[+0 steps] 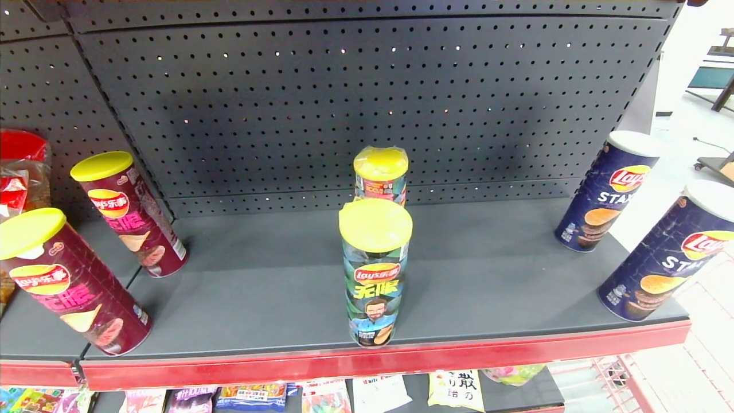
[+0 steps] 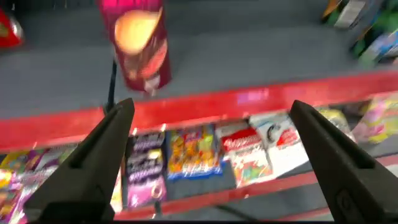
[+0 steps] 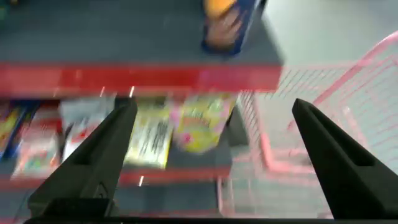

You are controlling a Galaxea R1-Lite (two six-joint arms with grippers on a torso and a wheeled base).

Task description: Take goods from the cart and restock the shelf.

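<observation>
The grey shelf [image 1: 487,275] carries chip cans. Two teal cans with yellow lids stand in the middle, one [image 1: 375,272] at the front edge and one [image 1: 381,175] behind it. Two maroon cans [image 1: 69,281] [image 1: 129,212] lean at the left, and two dark blue cans [image 1: 608,192] [image 1: 668,258] at the right. My left gripper [image 2: 211,134] is open and empty below the shelf's red edge [image 2: 249,102], under a maroon can [image 2: 140,46]. My right gripper [image 3: 214,134] is open and empty, below a blue can [image 3: 230,25], beside the pink cart [image 3: 348,118].
Snack bags [image 2: 193,152] lie on the lower shelf beneath the red edge, among them a yellow-green bag [image 3: 199,121]. A red bagged item [image 1: 20,166] sits at the far left of the shelf. The pink wire cart [image 1: 688,367] stands at the right. Perforated back panel [image 1: 367,103] closes the shelf.
</observation>
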